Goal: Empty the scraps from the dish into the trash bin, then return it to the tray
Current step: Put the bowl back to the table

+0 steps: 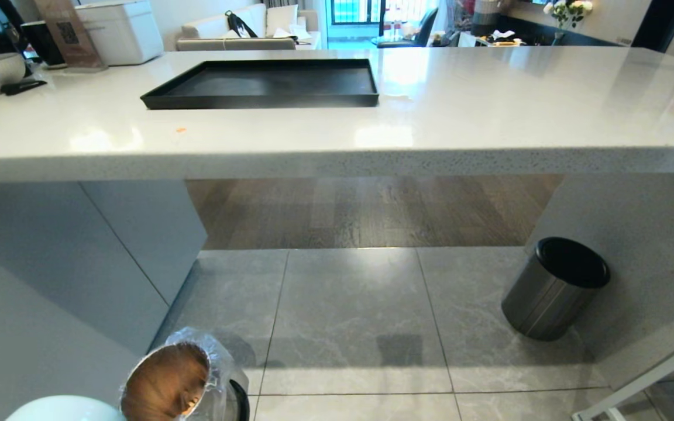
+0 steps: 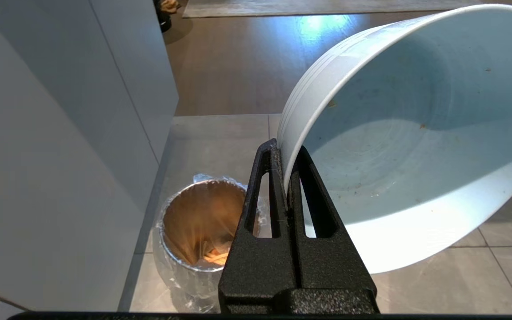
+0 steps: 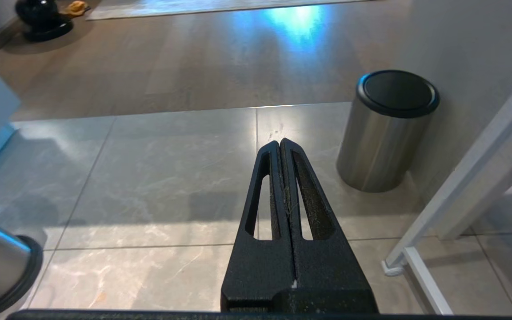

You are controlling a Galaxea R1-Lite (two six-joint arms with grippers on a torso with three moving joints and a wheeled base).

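Note:
My left gripper [image 2: 285,151] is shut on the rim of the dish [image 2: 411,133], a light-blue bowl tilted on its side; only small specks cling to its inside. The dish's edge [image 1: 65,409] shows low at the left in the head view. Below and beside it on the floor stands the trash bin [image 2: 198,226], shiny metal with a clear liner [image 1: 167,380]. The scraps [image 2: 216,256], pale sticks and orange bits, lie at its bottom. The black tray [image 1: 267,85] sits bare on the countertop. My right gripper [image 3: 280,143] is shut on nothing above the floor tiles.
A silver metal bin with a black lid [image 1: 556,286] stands on the floor at the right, near a white frame leg [image 3: 416,258]. A grey cabinet panel [image 1: 50,257] rises at the left. An orange crumb [image 1: 180,130] lies on the white countertop [image 1: 489,105].

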